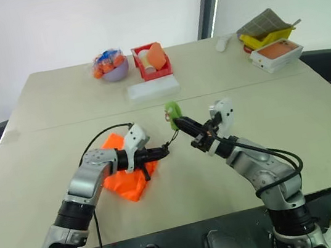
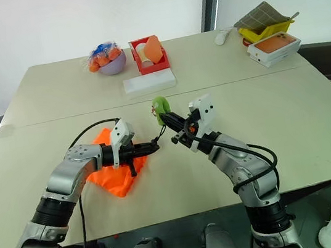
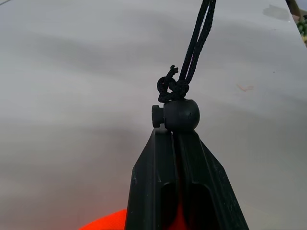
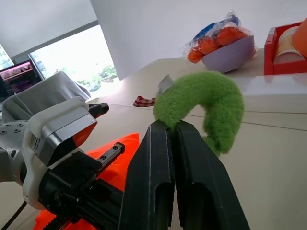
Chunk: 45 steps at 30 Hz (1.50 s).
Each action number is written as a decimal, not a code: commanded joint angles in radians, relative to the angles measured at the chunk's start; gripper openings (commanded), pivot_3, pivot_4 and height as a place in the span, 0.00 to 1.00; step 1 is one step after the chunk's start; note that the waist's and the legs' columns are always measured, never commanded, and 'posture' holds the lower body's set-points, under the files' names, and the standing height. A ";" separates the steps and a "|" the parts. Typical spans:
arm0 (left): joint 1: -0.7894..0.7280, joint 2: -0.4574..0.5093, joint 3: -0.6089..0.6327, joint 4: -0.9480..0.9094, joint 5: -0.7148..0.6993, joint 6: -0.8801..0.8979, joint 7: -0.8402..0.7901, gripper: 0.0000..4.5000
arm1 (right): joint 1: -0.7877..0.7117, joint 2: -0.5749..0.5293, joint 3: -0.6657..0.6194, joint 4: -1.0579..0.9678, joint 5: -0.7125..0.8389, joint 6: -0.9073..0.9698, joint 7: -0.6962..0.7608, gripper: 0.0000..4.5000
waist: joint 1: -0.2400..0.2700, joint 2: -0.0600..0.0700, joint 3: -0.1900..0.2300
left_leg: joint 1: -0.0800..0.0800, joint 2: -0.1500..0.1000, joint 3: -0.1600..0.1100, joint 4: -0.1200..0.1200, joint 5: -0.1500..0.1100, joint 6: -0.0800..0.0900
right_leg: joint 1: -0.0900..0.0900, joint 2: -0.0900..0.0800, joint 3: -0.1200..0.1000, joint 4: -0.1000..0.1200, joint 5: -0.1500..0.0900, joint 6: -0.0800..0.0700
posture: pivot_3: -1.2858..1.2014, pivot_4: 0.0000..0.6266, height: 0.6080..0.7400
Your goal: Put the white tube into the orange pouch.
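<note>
My left gripper [image 1: 164, 151] is clamped on the black cord [image 3: 197, 40] just behind its toggle, the orange pouch [image 1: 124, 179] lying under it. My right gripper [image 2: 166, 119] pinches the green ring [image 4: 211, 103]. Beyond both sit a long white box [image 1: 153, 88], red tray [image 1: 152, 62] and purple bowl [image 1: 114, 70].

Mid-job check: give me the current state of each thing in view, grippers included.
Left gripper: shut at the cord's toggle.
Right gripper: shut on green ring, held above the table.
Black cord: strung between the grippers.
Orange pouch: lying crumpled on table.
Purple bowl: full of wrapped items.
</note>
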 commanded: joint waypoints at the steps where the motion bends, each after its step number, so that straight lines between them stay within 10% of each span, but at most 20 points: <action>1: -0.002 0.012 0.030 -0.034 -0.022 -0.003 -0.009 0.20 | 0.000 -0.002 -0.002 -0.053 0.015 -0.023 0.004 0.00 | 0.000 0.000 0.000 | 0.000 0.000 0.000 0.001 0.000 0.000 | 0.000 0.000 0.000 0.000 0.000 0.000 | 0.52 0.24 1.00; 3: -0.005 0.013 0.026 -0.034 -0.017 -0.006 -0.009 0.40 | 0.000 -0.002 -0.002 -0.052 0.015 -0.025 0.004 0.00 | 0.000 0.000 0.000 | 0.000 0.000 0.000 0.001 0.000 0.000 | 0.000 0.000 0.000 0.000 0.000 0.000 | 0.52 0.24 1.00; 30: -0.011 -0.022 0.025 -0.037 -0.050 0.019 -0.010 0.40 | -0.008 -0.007 0.007 -0.036 0.008 -0.043 0.008 0.00 | 0.001 0.000 0.000 | 0.000 0.000 0.000 0.003 0.000 0.000 | 0.001 0.000 0.000 0.001 0.000 0.000 | 0.52 0.24 1.00; 35: -0.012 -0.027 0.033 -0.038 -0.061 0.022 -0.008 0.04 | -0.005 -0.009 0.009 -0.039 0.009 -0.041 0.009 0.00 | 0.000 0.000 0.000 | 0.000 0.000 0.000 0.003 0.000 0.000 | 0.001 0.000 0.000 0.001 0.000 0.000 | 0.52 0.24 1.00; 45: 0.018 0.023 0.006 -0.048 -0.016 -0.009 -0.026 0.04 | -0.007 -0.012 -0.010 -0.030 -0.005 -0.056 -0.009 0.00 | -0.002 0.000 0.000 | 0.000 0.000 0.000 0.003 0.000 0.000 | 0.001 0.000 0.000 0.001 0.000 0.000 | 0.52 0.24 1.00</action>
